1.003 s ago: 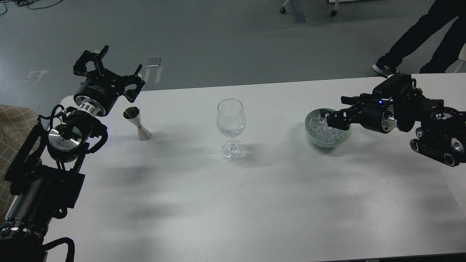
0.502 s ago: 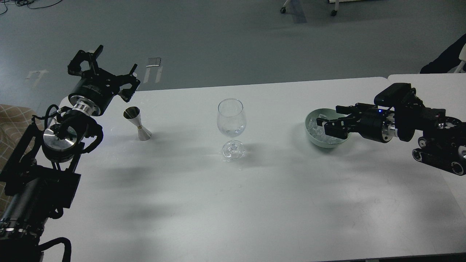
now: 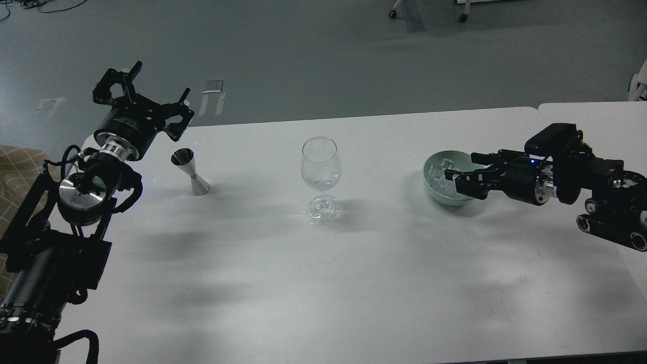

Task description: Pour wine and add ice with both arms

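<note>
Two arms | left gripper (image 3: pixel 146 96) spread wide, empty, above steel hourglass jigger (image 3: pixel 191 172); its label unreadable | right gripper (image 3: pixel 457 178) over ice (image 3: pixel 437 174) in pale-green bowl (image 3: pixel 429 189), grip undeterminable | clear stemmed glass (image 3: pixel 321 174) mid-worktop (image 3: pixel 323 283), something clear glinting low in bowl, undeterminable

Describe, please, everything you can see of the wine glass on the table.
The wine glass is clear and stemmed, with a rounded bowl, short stem and round foot. It stands upright near the middle of the white table, apart from everything else; neither gripper touches it. Something clear glints low in its bowl; what it is cannot be told.
</note>
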{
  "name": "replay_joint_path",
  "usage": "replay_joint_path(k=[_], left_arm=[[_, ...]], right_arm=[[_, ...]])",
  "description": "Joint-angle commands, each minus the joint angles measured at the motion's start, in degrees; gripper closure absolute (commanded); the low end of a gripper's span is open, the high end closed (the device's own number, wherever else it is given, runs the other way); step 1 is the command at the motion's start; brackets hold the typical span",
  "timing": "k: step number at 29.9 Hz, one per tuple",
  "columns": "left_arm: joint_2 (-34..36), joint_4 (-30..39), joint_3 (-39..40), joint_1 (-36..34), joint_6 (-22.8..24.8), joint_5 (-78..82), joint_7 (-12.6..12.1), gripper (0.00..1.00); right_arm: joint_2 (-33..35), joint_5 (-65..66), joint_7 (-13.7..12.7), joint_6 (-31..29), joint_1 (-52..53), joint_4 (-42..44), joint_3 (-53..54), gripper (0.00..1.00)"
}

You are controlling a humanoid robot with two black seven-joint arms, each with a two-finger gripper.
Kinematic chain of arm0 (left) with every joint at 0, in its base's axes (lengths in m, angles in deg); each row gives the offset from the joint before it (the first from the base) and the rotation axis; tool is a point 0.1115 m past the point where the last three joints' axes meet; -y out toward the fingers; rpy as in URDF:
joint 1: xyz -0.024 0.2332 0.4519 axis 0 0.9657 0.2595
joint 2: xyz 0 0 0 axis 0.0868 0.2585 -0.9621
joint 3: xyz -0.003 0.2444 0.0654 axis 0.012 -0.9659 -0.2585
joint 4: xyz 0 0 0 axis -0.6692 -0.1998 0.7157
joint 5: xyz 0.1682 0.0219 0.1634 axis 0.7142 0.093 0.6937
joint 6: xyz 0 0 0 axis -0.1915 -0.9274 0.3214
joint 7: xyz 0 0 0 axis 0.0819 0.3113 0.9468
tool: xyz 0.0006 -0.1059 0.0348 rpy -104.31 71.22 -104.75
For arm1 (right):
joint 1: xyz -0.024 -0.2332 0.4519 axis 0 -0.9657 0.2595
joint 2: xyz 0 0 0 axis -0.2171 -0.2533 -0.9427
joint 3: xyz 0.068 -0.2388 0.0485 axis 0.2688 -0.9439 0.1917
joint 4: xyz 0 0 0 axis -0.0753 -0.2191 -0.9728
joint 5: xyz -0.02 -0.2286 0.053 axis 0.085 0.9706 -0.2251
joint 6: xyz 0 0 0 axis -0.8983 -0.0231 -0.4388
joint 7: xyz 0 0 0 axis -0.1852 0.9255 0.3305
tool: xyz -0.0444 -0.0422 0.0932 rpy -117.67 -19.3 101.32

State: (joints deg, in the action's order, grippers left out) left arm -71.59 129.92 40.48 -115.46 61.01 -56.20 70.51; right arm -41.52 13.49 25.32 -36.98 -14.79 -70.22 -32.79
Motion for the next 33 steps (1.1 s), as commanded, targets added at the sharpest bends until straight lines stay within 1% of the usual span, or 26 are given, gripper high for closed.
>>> replay_joint_path(k=[1,3,7,9,11,12,14,21,24,26,30,33], left_arm=[[-0.1,0.0,0.0,0.1,0.0,0.0,0.0,0.06],[-0.1,0.0,0.0,0.1,0.0,0.0,0.0,0.06],[-0.1,0.0,-0.1,0.1,0.0,0.0,0.0,0.06],[-0.1,-0.1,-0.3,0.2,0.1,0.0,0.0,0.06],[-0.1,-0.1,-0.3,0.2,0.0,0.0,0.0,0.06],[-0.2,-0.1,-0.4,0.2,0.0,0.0,0.1,0.06],[-0.3,-0.1,-0.4,0.2,0.0,0.0,0.1,0.06],[-1.0,-0.1,-0.6,1.3,0.0,0.0,0.2,0.06],[-1.1,-0.1,-0.6,1.5,0.0,0.0,0.2,0.06],[-1.0,-0.1,-0.6,1.8,0.0,0.0,0.2,0.06],[-0.9,-0.1,-0.4,1.8,0.0,0.0,0.2,0.06],[-0.4,0.2,0.0,2.1,0.0,0.0,0.2,0.06]], right_arm=[[-0.4,-0.6,-0.5,0.0,-0.2,0.8,0.8,0.19],[-0.5,-0.6,-1.1,-0.1,-1.8,1.3,2.9,0.19],[-0.5,-0.6,-1.2,-0.2,-3.4,1.5,3.9,0.19],[-0.9,-0.6,-1.2,-0.1,-4.5,2.9,4.1,0.19],[-1.6,-0.6,-1.3,-0.1,-4.9,3.5,4.2,0.23],[-2.5,-0.6,-1.4,-0.1,-5.0,3.6,4.3,0.28],[-3.3,-0.6,-1.4,-0.1,-5.0,3.7,4.3,0.31],[-3.4,-0.6,-1.9,-0.2,-5.1,3.8,5.6,0.31],[-3.4,-0.6,-1.9,-0.3,-5.1,4.3,5.6,0.33],[-3.3,-0.6,-1.9,-0.6,-5.3,5.0,5.6,0.39],[-3.4,-0.7,-1.9,-0.7,-5.5,6.0,5.6,0.40],[-3.4,-0.7,-2.4,-0.8,-5.6,5.9,5.6,0.42]])
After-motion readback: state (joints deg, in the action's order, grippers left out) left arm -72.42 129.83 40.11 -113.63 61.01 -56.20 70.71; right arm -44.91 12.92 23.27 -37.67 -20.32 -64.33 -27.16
